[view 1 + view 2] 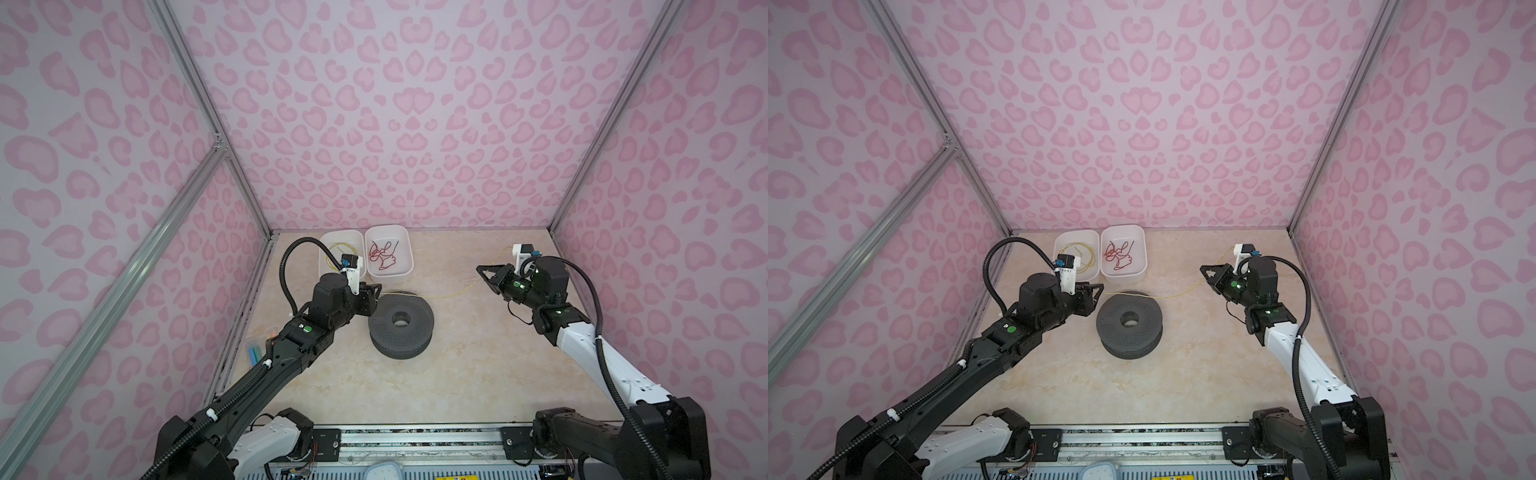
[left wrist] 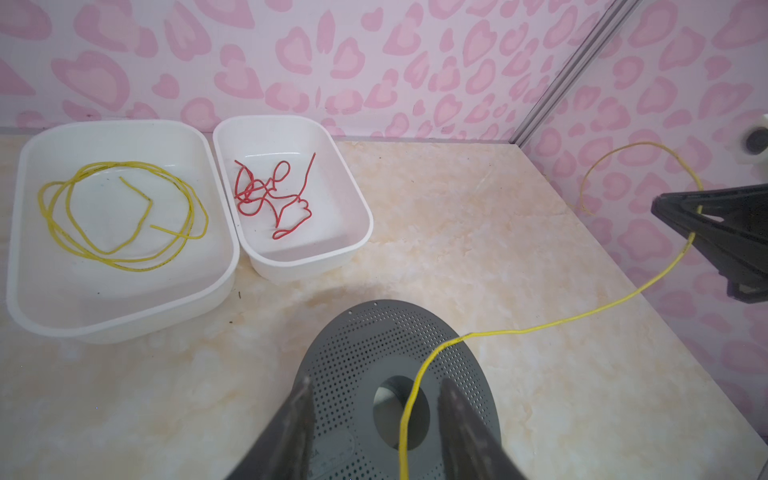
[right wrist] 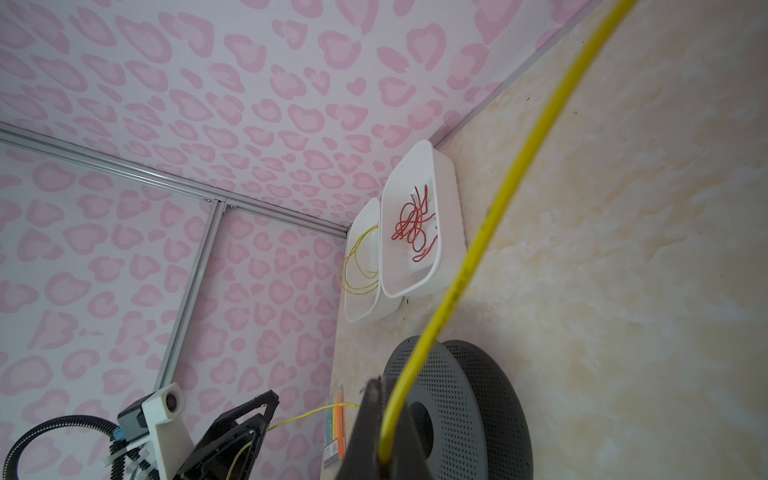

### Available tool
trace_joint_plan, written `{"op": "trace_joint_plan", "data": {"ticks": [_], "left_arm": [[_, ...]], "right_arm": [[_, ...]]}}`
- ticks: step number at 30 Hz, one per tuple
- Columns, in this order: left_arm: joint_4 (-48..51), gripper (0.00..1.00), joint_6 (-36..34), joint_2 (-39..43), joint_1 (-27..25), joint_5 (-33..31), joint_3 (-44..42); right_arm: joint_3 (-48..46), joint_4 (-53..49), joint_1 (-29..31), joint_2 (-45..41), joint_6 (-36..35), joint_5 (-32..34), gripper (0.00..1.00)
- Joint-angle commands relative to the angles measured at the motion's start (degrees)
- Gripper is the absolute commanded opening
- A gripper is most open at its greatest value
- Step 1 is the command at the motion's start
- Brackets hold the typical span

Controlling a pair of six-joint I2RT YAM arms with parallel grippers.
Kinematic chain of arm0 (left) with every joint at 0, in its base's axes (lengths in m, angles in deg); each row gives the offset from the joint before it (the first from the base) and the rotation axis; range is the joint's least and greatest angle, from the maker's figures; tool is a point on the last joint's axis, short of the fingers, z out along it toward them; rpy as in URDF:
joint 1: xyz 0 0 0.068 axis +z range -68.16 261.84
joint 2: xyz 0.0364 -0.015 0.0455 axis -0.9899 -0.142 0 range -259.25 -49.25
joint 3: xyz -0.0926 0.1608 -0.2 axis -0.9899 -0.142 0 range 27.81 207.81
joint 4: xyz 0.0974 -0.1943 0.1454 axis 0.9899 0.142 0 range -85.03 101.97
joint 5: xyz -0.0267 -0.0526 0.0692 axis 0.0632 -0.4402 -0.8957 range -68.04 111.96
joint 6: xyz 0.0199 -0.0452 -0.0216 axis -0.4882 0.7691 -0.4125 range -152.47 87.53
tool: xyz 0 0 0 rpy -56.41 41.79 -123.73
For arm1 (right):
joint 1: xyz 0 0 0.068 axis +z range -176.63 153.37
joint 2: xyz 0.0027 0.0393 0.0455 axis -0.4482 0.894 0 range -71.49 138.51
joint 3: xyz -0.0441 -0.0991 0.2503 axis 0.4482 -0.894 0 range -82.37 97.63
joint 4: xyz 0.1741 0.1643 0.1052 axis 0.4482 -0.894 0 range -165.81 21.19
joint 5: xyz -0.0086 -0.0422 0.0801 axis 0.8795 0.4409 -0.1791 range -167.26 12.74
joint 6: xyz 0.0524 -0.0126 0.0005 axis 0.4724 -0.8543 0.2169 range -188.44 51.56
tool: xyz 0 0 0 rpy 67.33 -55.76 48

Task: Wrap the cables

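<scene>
One cable, pinched tight by the right claw, runs through the half-open left claw.

The pale marble-look tabletop holds a dark grey round spool full of tiny holes. At the back, two white plastic tubs sit side by side.

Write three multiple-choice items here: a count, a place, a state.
1. White rectangular plastic trays by the back wall: A one B two C three
2. The thin tangled red wire lies: A in the right tray in both top views B in the left one C on the table
3. The right gripper is: A open B shut on the thin yellow cable reaching the grey perforated spool C shut on a tray
B, two stand together; A, red fills it; B, jaws pinch the cable.
</scene>
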Motion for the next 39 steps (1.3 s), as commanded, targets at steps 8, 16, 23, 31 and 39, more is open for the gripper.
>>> {"op": "trace_joint_plan", "data": {"ticks": [8,16,23,31,39], "left_arm": [[-2.36,0.04,-0.90,-1.10,-0.06,1.40,2.27],[-1.63,0.04,-0.16,-1.41,-0.08,4.77,3.89],[-0.63,0.04,2.21,-4.64,0.11,10.30,7.64],[-0.71,0.04,4.37,-8.75,0.51,15.13,10.91],[-0.93,0.04,5.75,-10.20,0.55,11.82,12.33]], "right_arm": [[-0.79,1.19,-0.71,-0.18,0.11,-0.37,0.00],[-1.20,1.17,-1.51,0.91,-0.39,-0.88,0.00],[-0.54,0.70,-1.77,2.23,-1.67,-2.84,0.00],[-1.50,1.09,-1.81,2.41,-2.50,-3.88,0.31],[-2.53,-0.81,-1.90,2.35,-4.44,-4.10,0.60]]}}
